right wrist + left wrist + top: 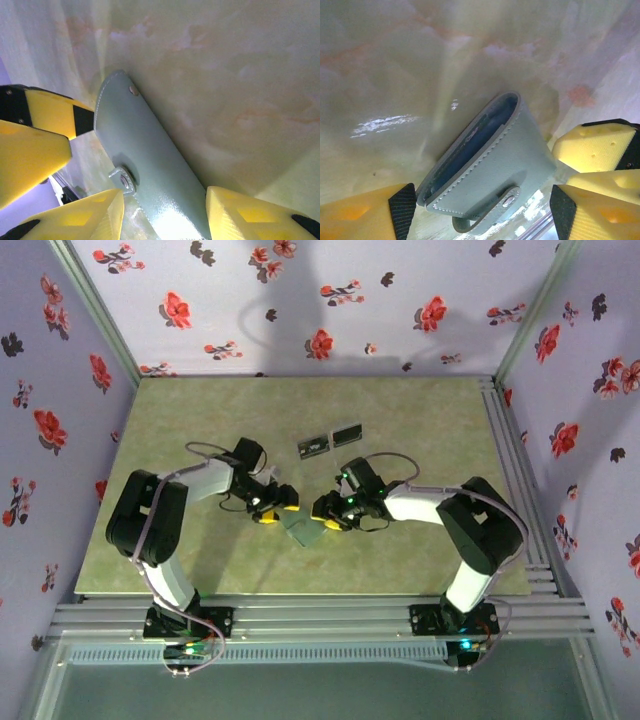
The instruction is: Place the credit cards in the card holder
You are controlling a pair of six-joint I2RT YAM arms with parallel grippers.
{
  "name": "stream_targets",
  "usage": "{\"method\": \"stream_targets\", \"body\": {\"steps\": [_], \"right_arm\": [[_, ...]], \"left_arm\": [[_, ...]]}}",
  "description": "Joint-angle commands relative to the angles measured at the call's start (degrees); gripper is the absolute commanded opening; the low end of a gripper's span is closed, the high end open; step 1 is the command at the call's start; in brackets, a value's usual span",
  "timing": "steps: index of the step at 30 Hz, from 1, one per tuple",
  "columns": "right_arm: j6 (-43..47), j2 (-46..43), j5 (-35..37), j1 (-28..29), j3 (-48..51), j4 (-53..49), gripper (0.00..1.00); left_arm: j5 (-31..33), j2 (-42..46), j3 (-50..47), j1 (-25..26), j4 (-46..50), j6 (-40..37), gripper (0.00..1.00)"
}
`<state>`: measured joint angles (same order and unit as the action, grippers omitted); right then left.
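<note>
Slate grey-teal card holder (300, 531) is seen lying on the green table (200, 420), toward 6 o'clock of its middle, between the two grippers. Its fold is raised in the left wrist view (495, 160), where a dark inner pocket is shown and a strap with a metal snap (507, 201) is folded over the near side. The left gripper (275, 502) is placed at 10 o'clock of the holder; its yellow fingers are spread wide (482, 200), with the holder between them and a thin gap left on each side, so nothing is grasped. The right gripper (325, 512) is set at 2 o'clock of the holder; from its wrist, the holder (150, 150) is seen running down between its fingers (165, 200), which are part open around it beside the snap. Two dark credit cards (313, 447) are laid side by side at 12 o'clock of the holder, apart from it.
</note>
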<state>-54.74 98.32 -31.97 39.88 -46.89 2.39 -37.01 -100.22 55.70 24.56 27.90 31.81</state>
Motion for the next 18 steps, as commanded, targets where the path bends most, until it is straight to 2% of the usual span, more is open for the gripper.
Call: {"method": "stream_targets", "body": {"steps": [1, 5, 9, 14, 18], "right_arm": [[-1.07, 0.94, -0.58, -0.46, -0.10, 1.38, 0.47], [-0.92, 1.68, -0.50, -1.38, -1.78, 0.30, 0.45], [1.98, -0.95, 1.41, -1.58, -3.02, -7.01, 0.46], [2.40, -6.65, 3.35, -2.07, -0.84, -15.05, 0.55], [2.73, -9.66, 4.49, -2.53, 1.45, -19.13, 0.57]], "left_arm": [[-2.33, 1.10, -2.11, 0.87, -0.57, 1.06, 0.71], [-4.87, 1.29, -2.66, 1.57, 0.30, 0.97, 0.67], [-6.52, 2.66, -4.39, 2.34, 0.31, 0.98, 0.67], [-10.17, 1.57, -4.05, 2.54, 0.86, 0.09, 0.69], [-10.79, -0.48, -0.79, 2.92, 4.78, -2.57, 0.69]]}}
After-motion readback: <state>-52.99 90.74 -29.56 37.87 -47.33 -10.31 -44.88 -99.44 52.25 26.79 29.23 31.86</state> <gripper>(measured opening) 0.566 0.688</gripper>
